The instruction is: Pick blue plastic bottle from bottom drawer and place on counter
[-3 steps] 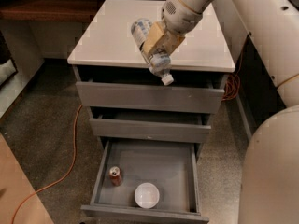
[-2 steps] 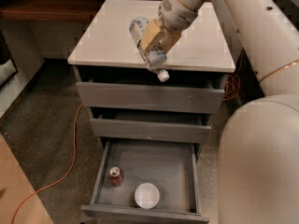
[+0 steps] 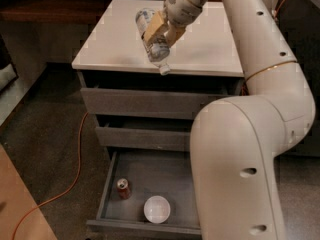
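Gripper (image 3: 160,30) clamped across the mid-body of the blue plastic bottle (image 3: 158,53), held in the air over the front half of the counter (image 3: 107,41). Bottle's long axis is steeply tilted: base up and back, white cap down, pointing toward the counter's front edge. The cap appears out over the counter's front edge; contact cannot be confirmed. Bottom drawer (image 3: 165,174) is open, holding the red soda can (image 3: 123,188) and white bowl (image 3: 157,209). Judgement: move further in over the counter, then lower, keeping the cap inboard of the edge.
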Motion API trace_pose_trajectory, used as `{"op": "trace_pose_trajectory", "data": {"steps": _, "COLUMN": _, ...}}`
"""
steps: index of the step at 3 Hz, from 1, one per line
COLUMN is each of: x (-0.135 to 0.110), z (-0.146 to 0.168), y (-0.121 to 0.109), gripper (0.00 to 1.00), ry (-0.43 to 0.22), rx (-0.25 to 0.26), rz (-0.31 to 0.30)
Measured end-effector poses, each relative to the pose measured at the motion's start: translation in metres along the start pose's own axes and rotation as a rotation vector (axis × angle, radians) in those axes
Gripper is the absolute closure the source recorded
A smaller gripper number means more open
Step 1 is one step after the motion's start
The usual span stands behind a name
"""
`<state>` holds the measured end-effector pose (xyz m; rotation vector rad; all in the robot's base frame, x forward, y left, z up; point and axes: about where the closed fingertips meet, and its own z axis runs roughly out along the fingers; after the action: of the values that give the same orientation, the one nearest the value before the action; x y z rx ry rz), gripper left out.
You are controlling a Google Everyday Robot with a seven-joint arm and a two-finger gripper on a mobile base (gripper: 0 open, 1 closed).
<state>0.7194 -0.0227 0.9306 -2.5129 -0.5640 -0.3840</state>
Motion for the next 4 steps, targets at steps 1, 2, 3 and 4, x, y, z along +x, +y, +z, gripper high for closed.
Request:
{"op": "trace_pose_trajectory", "data": {"steps": 1, "x": 0.016, "z": 0.008, "y": 0.005, "gripper": 1.00, "ry": 0.021, "rx": -0.021, "rz": 0.020}}
{"op": "trace_pose_trajectory", "data": {"steps": 2, "x": 0.021, "z": 0.021, "y": 0.015, "gripper": 0.85, "ry": 0.012, "rx": -0.050, "rz": 0.052}}
{"op": "trace_pose_trajectory", "data": {"steps": 3, "x": 0.019, "z": 0.035, "y": 0.028, "gripper": 0.55, "ry": -0.010, "rx": -0.073, "rz": 0.088}}
{"op": "trace_pose_trajectory", "data": {"steps": 4, "x": 0.017, "z": 0.042, "y": 0.036, "gripper": 0.31, "ry": -0.026, "rx": -0.087, "rz": 0.103}}
